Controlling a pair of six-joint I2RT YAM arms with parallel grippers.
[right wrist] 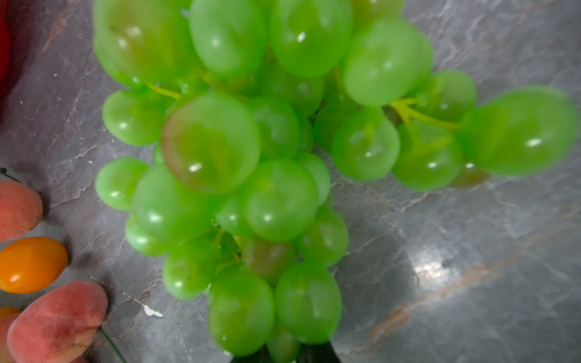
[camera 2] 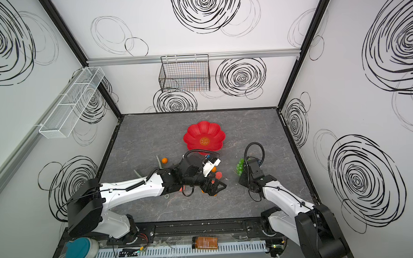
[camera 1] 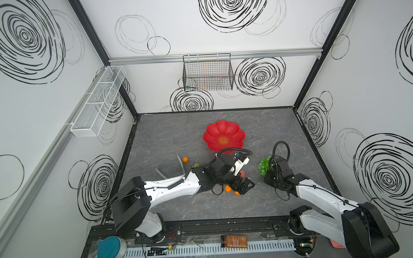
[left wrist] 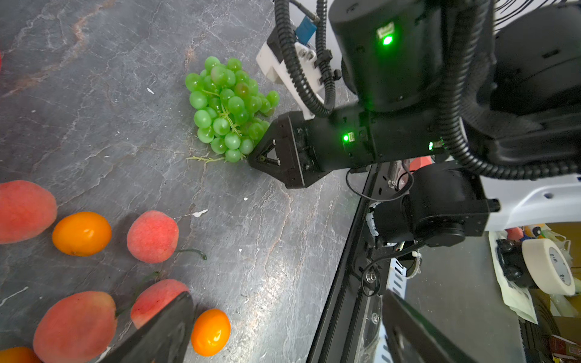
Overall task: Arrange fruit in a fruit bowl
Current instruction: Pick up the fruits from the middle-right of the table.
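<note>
My right gripper is pinched narrow on the grapes, which sit on the table at 4 o'clock from the bowl. My left gripper is spread wide, holding nothing, above peaches and tangerines at about 6 o'clock from the bowl. One more tangerine lies alone at 8 o'clock from it.

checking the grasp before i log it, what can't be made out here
- Right wrist view: whether the right gripper is shut on the grape bunch; blurred grapes fill the frame, its fingertips cut by the edge.
- Top views: most peaches and tangerines, hidden under the left arm.
- Top views: small green fruit, too small to name.
</note>
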